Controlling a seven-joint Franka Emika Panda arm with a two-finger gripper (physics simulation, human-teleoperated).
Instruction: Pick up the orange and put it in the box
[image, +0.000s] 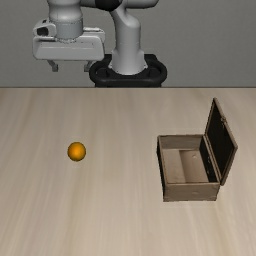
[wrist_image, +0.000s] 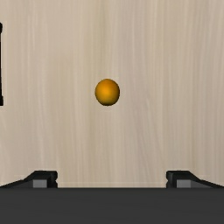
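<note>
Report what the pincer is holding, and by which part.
Nothing is held. The pincer is open and empty; the orange lies on the table, well apart from it.

Orange (image: 77, 151) on table (image: 120, 220); box (image: 190, 191) well apart, exterior view's right.

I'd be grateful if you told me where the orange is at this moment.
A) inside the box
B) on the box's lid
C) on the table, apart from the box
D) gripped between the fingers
C: the orange lies on the bare table, apart from the open box, untouched by the open gripper.
</note>
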